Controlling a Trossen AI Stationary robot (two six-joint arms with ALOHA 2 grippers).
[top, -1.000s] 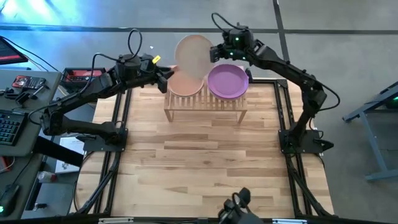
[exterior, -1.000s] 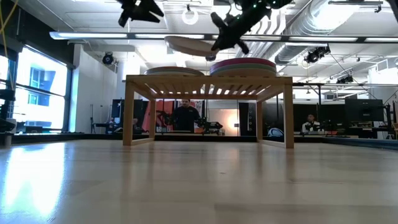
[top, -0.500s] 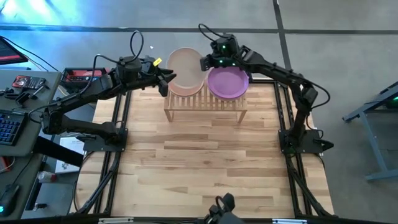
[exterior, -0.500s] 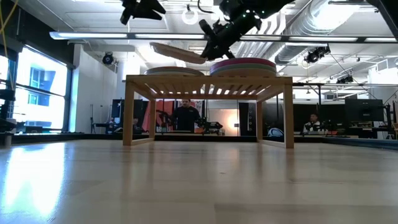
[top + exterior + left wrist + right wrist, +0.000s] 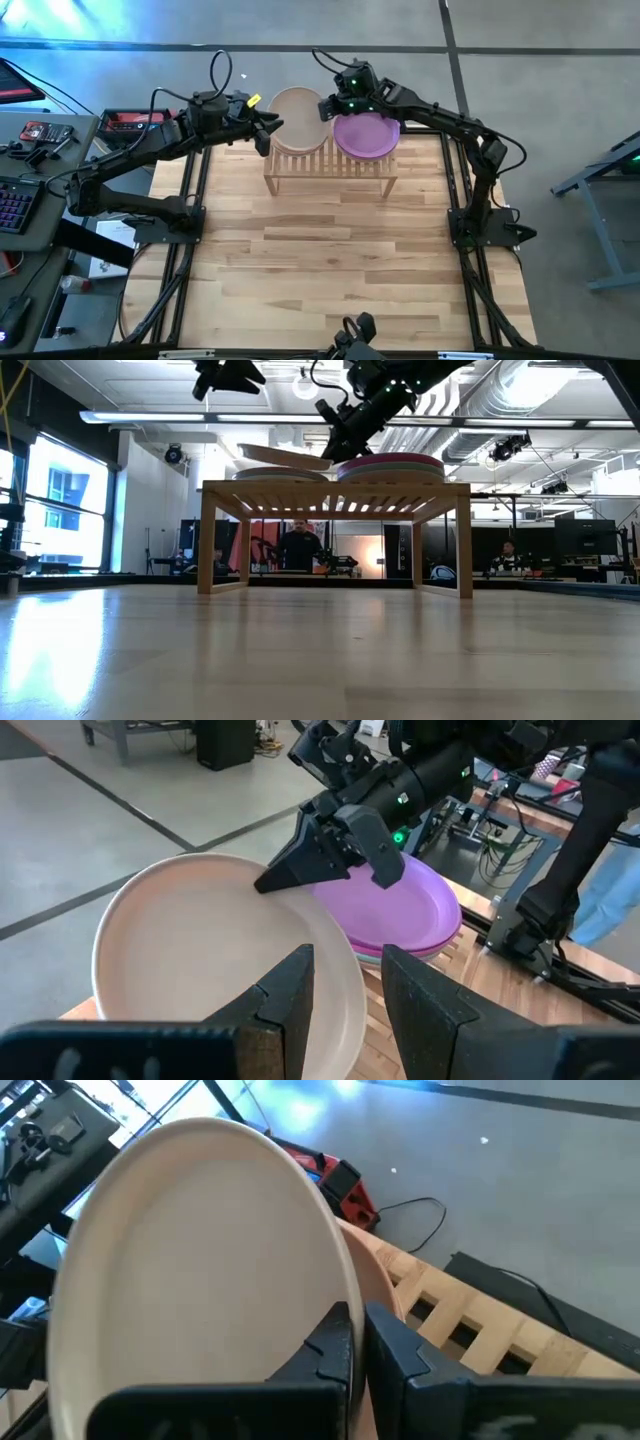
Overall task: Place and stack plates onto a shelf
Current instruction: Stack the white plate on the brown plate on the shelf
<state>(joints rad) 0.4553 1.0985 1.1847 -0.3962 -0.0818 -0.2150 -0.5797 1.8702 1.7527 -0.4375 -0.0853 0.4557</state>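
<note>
Our right tool (image 5: 326,106) was clamped on the beige plate's (image 5: 297,116) rim, holding it tilted just above the shelf's (image 5: 330,172) left stack; our left tool (image 5: 268,132) hovered open nearby.

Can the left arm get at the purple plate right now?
Probably not directly: the beige plate held by the right tool and that arm itself sit between the left tool and the purple plate.

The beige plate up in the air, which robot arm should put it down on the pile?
The right. Its gripper is shut on the beige plate rim, tilted just above the left stack on the shelf. The left gripper waits open beside the shelf, holding nothing.
</note>
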